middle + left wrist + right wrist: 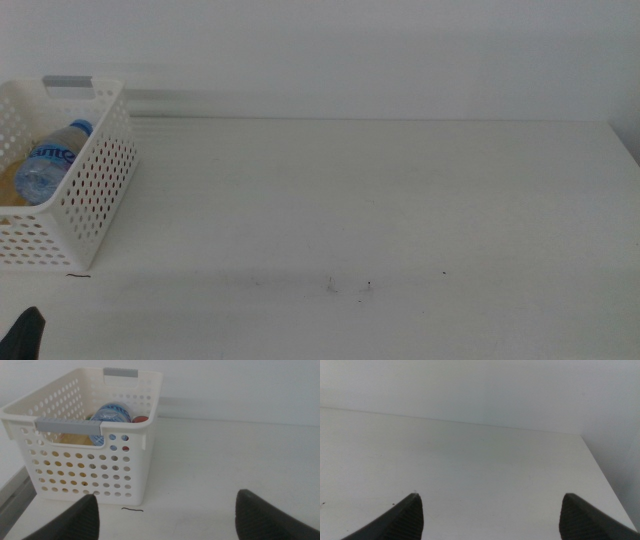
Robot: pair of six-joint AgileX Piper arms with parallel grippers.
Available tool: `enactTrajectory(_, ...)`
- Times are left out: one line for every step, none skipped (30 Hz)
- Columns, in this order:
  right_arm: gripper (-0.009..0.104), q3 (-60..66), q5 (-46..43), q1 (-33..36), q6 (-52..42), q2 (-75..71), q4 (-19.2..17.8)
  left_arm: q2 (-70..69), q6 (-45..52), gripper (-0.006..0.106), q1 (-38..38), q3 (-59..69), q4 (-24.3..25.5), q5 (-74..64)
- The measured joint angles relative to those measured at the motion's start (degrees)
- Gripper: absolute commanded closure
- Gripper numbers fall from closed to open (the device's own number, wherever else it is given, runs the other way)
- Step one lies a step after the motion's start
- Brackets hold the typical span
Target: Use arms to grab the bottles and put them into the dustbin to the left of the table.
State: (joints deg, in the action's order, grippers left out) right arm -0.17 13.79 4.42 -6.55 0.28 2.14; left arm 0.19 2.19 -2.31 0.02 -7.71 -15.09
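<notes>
White perforated plastic basket (85, 467) at surface (380, 200) left edge holds clear blue-capped water bottle (52, 160). Left gripper (165, 515) near basket, fingers spread, empty. Right gripper (490, 517) fingers spread, empty.

bottles (111, 414) lying inside white dustbin (85, 467), apparently three

The left pincer (165, 515) hangs wide open near the dustbin (85, 472) — water bottle (111, 416), red can (140, 419) inside — on the bench (225, 460).
</notes>
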Motion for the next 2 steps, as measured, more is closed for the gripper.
enactTrajectory(0.004, 0.00, 0.00, 0.00, 0.00, 0.00, 0.00, 0.00, 0.00, 0.008, 0.00, 0.00, -0.09, 0.00)
enactTrajectory(0.004, 0.00, 0.00, 0.00, 0.00, 0.00, 0.00, 0.00, 0.00, 0.008, 0.00, 0.00, -0.23, 0.00)
